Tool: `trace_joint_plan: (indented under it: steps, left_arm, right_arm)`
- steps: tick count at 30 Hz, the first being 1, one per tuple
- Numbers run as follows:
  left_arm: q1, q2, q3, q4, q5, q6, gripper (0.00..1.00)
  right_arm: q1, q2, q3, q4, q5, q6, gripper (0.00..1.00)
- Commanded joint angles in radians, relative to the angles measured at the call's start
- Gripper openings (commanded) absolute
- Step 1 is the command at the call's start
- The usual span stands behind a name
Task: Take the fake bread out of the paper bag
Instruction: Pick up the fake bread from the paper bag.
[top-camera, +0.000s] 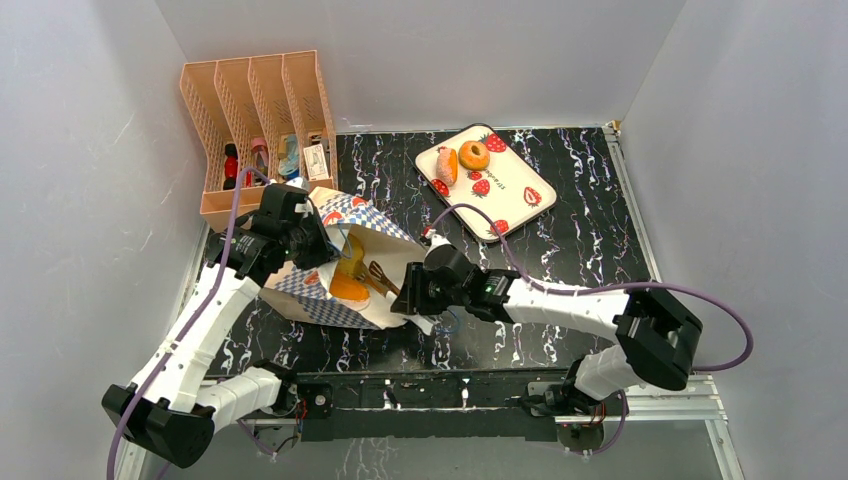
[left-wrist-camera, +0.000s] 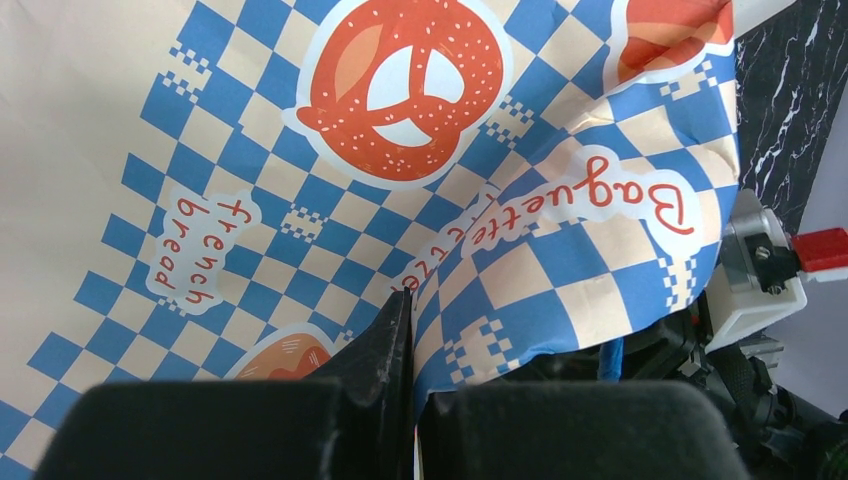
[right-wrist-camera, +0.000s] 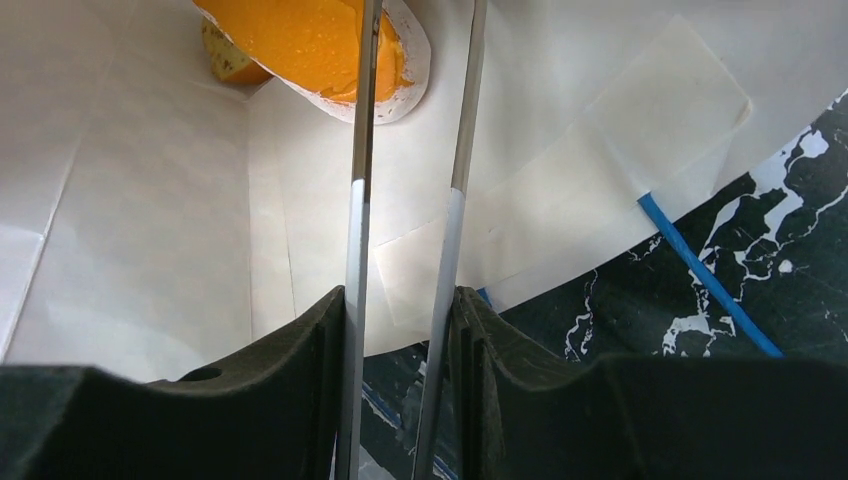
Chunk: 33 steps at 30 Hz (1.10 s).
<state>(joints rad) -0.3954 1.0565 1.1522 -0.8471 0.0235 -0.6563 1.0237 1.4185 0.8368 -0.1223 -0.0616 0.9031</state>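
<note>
Right wrist view: the right gripper (right-wrist-camera: 400, 300) clamps a pair of metal tongs (right-wrist-camera: 354, 240), one black finger pressed against the outside of each arm; the two arms stand a little apart and run forward into the mouth of the paper bag (right-wrist-camera: 140, 200); deep in its white interior lies the orange loaf (right-wrist-camera: 300, 35), the left tong arm crossing in front of it, the tips out of frame, so contact cannot be told; a darker brown piece (right-wrist-camera: 225, 62) sits tucked behind the loaf, too little of it showing to name. A blue cord handle (right-wrist-camera: 705, 270) trails from the bag's lip across the black marbled table (right-wrist-camera: 760, 180).

Left wrist view: the left gripper (left-wrist-camera: 410, 300) is closed tight on a fold of the bag's blue-and-white chequered wall, pinching the paper below the printed words "Baguette" and "french bread" and a red pretzel logo.

Top external view: the bag lies on its side at the left of the table, mouth turned to the right, the left gripper at its upper lip and the right gripper at the opening; the loaf shows as an orange patch inside. Well apart, at the far right, a strawberry-print tray (top-camera: 512, 205) carries a pinkish roll (top-camera: 446, 165) and a ring donut (top-camera: 474, 155), just beside each other at its far-left corner; a peach file rack (top-camera: 215, 100) stands at the far-left corner, with items in its four slots too small to name.
</note>
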Motion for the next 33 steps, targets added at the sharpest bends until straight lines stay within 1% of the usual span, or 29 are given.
trace_joint_plan:
  steps: [1, 13, 24, 28, 33]
  left_arm:
    - [0.003, -0.029, 0.042, -0.029, 0.047, 0.017, 0.0]
    - [0.003, -0.046, 0.027, -0.039, 0.074, 0.04, 0.0]
    - [0.003, -0.039, 0.008, -0.065, 0.096, 0.091, 0.0]
    - [0.003, -0.04, 0.006, -0.087, 0.091, 0.106, 0.0]
    - [0.003, -0.044, 0.004, -0.093, 0.109, 0.112, 0.0]
  right_arm:
    - [-0.025, 0.014, 0.035, 0.133, -0.052, -0.016, 0.35]
    - [-0.063, 0.095, 0.041, 0.239, -0.133, -0.02, 0.36]
    - [-0.071, 0.143, 0.057, 0.379, -0.28, -0.045, 0.36]
    - [-0.073, 0.153, 0.079, 0.39, -0.318, -0.08, 0.36]
    - [-0.074, 0.178, 0.102, 0.39, -0.323, -0.095, 0.36]
